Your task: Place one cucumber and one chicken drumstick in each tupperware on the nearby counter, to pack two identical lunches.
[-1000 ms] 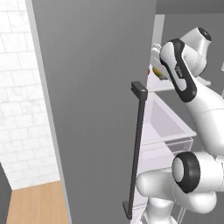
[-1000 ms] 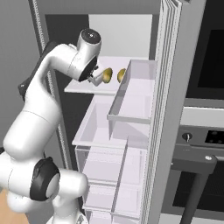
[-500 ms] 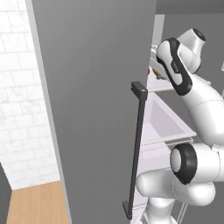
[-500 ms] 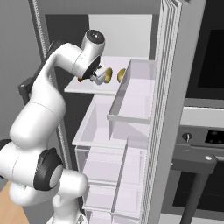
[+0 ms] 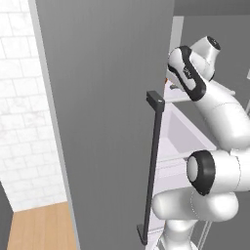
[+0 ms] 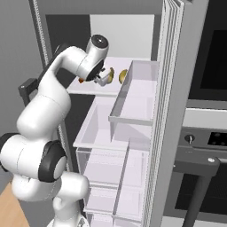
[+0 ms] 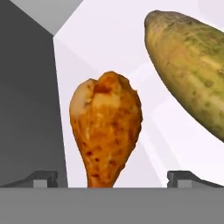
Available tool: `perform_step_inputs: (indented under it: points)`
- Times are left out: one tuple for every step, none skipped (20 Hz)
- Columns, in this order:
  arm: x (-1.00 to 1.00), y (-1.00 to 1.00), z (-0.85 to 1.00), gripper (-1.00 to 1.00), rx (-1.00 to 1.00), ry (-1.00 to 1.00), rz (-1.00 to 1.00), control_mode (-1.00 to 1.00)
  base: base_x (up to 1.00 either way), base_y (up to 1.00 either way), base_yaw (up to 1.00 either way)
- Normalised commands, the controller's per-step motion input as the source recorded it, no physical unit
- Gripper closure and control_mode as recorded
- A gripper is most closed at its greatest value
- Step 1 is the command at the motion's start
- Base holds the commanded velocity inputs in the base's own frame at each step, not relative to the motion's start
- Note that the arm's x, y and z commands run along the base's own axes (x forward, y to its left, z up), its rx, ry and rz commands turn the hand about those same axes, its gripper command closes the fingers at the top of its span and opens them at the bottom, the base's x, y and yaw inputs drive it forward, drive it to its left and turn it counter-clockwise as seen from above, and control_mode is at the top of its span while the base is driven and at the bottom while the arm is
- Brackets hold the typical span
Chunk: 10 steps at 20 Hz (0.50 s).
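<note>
My gripper (image 7: 113, 177) is open inside the fridge, its fingertips (image 7: 41, 177) standing wide on either side of a chicken drumstick (image 7: 106, 127). The orange-brown drumstick lies on the white shelf, thin end toward me. A yellow-green cucumber (image 7: 192, 70) lies just to its right. From the right base view my gripper (image 6: 103, 78) hovers over the shelf (image 6: 95, 88), with a cucumber (image 6: 123, 76) beyond it and an orange bit of a drumstick (image 6: 81, 80) by the wrist. The tupperware and the counter are out of view.
The grey fridge door (image 5: 102, 112) with its dark handle (image 5: 152, 166) stands close on my left. The other door with its clear bins (image 6: 133, 99) hangs open on the right. Clear drawers (image 6: 113, 170) sit below the shelf, and an oven (image 6: 208, 133) is further right.
The arm has reached deeper into the fridge, carrying the hand further along the shelf toward the food. The jaws have stayed wide apart.
</note>
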Motion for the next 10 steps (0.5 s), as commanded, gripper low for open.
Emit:
perform_step_inputs:
  points:
    - [0.47, 0.0, 0.0, -1.0, 0.0, 0.0, 0.0, -1.0, 0.0, 0.0, 0.0]
    - [0.48, 0.0, -0.01, -1.0, 0.0, 0.0, 0.0, -1.0, 0.0, 0.0, 0.0]
    - [0.49, 0.0, 0.0, -1.0, 0.0, 0.0, 0.0, -1.0, 0.0, 0.0, 0.0]
    - [0.48, 0.0, -0.02, -1.0, 0.0, 0.0, 0.0, -1.0, 0.0, 0.0, 0.0]
    - [0.46, 0.0, -0.05, -1.0, 0.0, 0.0, 0.0, -1.0, 0.0, 0.0, 0.0]
    - [0.42, 0.0, -0.08, -1.0, 0.0, 0.0, 0.0, -1.0, 0.0, 0.0, 0.0]
    - [0.39, 0.0, -0.09, -1.0, 0.0, 0.0, 0.0, -1.0, 0.0, 0.0, 0.0]
    - [0.33, 0.0, -0.11, -1.0, 0.0, 0.0, 0.0, -1.0, 0.0, 0.0, 0.0]
    - [0.22, 0.0, -0.16, -1.0, 0.0, 0.0, 0.0, -1.0, 0.0, 0.0, 0.0]
    - [0.22, 0.0, -0.21, -1.0, 0.0, 0.0, 0.0, -1.0, 0.0, 0.0, 0.0]
